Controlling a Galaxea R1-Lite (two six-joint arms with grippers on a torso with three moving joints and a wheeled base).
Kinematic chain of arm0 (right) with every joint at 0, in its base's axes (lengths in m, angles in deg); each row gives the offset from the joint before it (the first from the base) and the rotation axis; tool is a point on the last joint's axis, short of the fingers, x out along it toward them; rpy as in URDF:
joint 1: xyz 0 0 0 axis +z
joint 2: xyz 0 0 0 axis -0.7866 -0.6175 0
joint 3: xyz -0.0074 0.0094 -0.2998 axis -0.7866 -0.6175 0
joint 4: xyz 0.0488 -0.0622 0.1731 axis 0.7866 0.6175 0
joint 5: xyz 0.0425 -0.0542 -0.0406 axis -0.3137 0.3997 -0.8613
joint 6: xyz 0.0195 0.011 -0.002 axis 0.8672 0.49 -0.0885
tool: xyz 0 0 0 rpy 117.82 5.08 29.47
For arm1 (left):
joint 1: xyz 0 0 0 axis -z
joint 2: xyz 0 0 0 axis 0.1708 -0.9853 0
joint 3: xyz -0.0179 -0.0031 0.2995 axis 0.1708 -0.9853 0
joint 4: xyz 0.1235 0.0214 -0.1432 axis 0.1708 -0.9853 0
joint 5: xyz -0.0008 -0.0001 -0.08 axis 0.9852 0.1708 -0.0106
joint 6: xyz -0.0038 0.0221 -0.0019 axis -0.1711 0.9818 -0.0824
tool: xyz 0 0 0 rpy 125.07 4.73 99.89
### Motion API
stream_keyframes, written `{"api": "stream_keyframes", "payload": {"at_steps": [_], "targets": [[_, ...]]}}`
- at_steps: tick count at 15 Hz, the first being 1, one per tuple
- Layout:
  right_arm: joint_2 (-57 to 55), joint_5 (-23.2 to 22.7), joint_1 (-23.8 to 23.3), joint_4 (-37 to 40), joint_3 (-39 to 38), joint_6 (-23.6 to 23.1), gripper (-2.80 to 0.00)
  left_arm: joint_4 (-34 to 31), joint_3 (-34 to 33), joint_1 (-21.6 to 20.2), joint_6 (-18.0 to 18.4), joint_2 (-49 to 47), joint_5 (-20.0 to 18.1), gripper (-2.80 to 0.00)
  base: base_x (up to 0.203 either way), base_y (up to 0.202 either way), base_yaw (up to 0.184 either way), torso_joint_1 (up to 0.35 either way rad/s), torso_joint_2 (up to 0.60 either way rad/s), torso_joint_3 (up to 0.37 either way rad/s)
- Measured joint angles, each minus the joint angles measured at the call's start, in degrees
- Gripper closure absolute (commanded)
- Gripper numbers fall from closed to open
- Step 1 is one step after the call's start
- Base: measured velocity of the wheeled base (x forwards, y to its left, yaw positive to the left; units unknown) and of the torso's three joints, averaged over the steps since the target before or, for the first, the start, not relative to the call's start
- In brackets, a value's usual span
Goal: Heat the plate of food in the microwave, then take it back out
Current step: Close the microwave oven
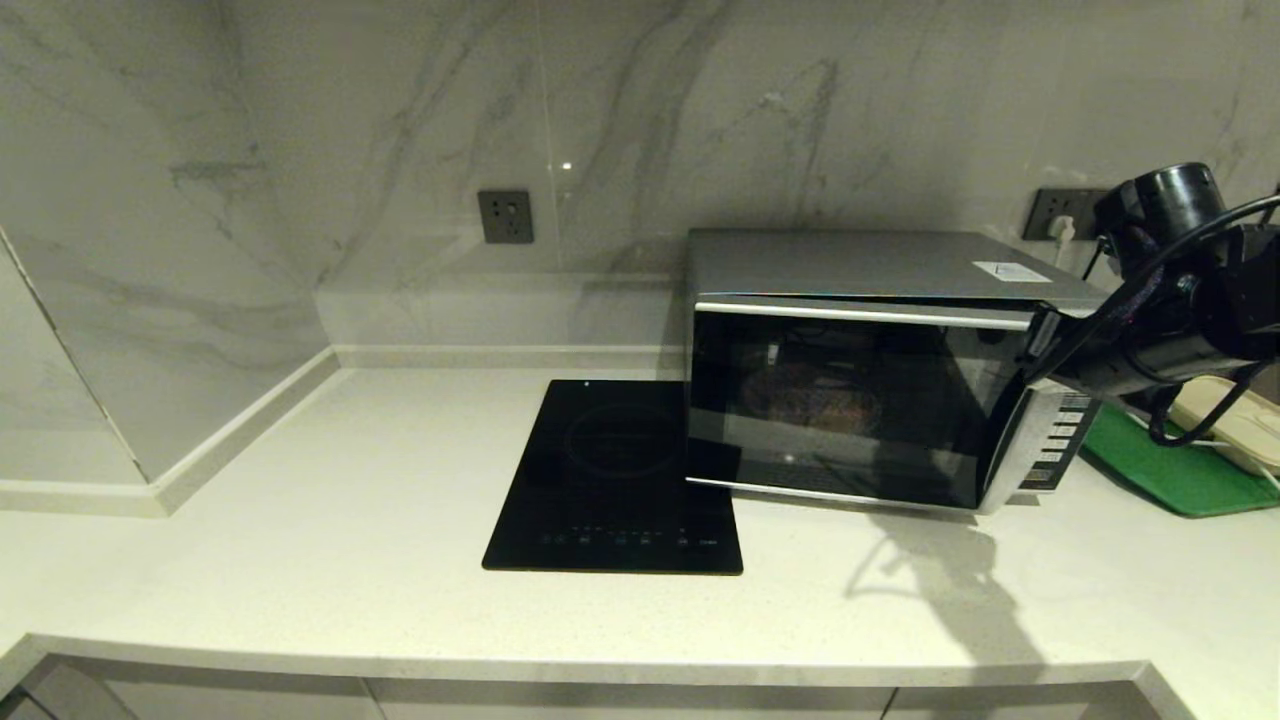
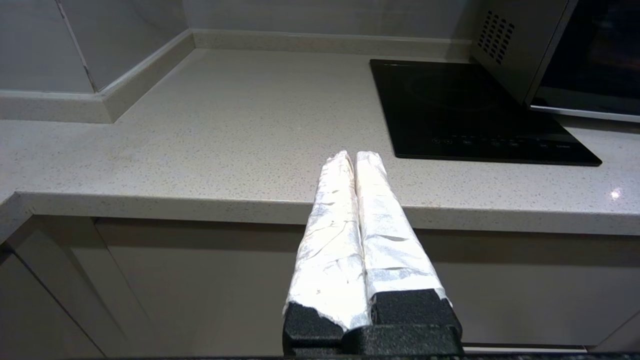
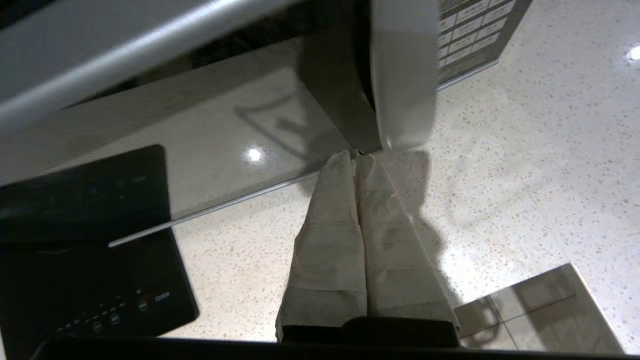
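Observation:
The silver microwave (image 1: 860, 265) stands on the counter at the right, its dark glass door (image 1: 850, 400) across the front. Behind the glass a dim round shape is the plate of food (image 1: 810, 395). My right arm (image 1: 1150, 340) reaches in from the right to the door's upper right corner, beside the keypad panel (image 1: 1060, 440). In the right wrist view my right gripper (image 3: 356, 155) is shut and empty, its tips just at the lower end of the silver door handle (image 3: 402, 75). My left gripper (image 2: 355, 155) is shut on nothing, parked over the counter's front edge.
A flat black cooktop (image 1: 615, 480) lies just left of the microwave, partly under the door's corner. A green mat (image 1: 1170, 475) with a beige box (image 1: 1235, 425) and a cable sits at the far right. Marble walls enclose the back and left.

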Motion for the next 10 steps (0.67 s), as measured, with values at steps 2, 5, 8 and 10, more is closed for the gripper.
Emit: {"api": "stream_keyframes", "payload": {"at_steps": [2,5,8,10], "targets": [[-0.94,0.24,-0.58,-2.21,0.0,-0.07,0.0,-0.04,0.0,0.02,-0.02,0.0,-0.02,0.0,0.0,0.0,0.0,0.0,0.0,0.0],[-2.58,0.31,-1.45,-7.67,-0.54,-0.34,0.0,-0.03,0.0,0.0,-0.02,0.0,0.02,0.0,0.0,0.0,0.0,0.0,0.0,0.0],[-4.49,-0.7,-2.0,-12.72,0.1,-1.12,0.0,-0.04,0.0,0.0,-0.02,0.0,-0.02,0.0,0.0,0.0,0.0,0.0,0.0,0.0],[-5.92,-1.09,-2.05,-15.5,1.19,-1.28,0.0,-0.04,0.0,0.0,0.0,0.0,-0.02,0.0,0.0,0.0,0.0,0.0,0.0,0.0]]}}
